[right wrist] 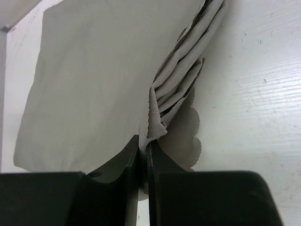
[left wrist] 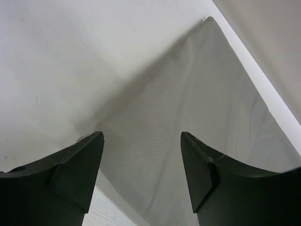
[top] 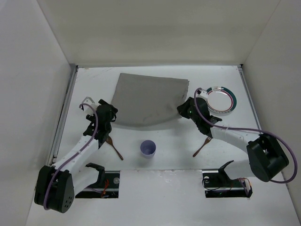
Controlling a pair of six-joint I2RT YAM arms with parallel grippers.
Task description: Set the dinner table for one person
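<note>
A grey cloth mat [top: 148, 99] lies on the white dinner table [top: 155, 146] at the back middle. My right gripper [top: 184, 107] is shut on the mat's right edge, which is bunched into folds [right wrist: 176, 89] and lifted off the table. My left gripper [top: 113, 113] is open at the mat's left front corner; in the left wrist view the mat [left wrist: 188, 108] lies between and beyond the two fingers [left wrist: 77, 169]. A plate with a green and red rim [top: 221, 99] is at the right. A purple cup [top: 148, 149] stands at the front middle.
A brown fork [top: 114, 147] lies left of the cup near my left arm. A brown fork [top: 202, 147] lies right of the cup under my right arm. Metal rails [top: 64, 110] run along the table's side edges, with white walls around.
</note>
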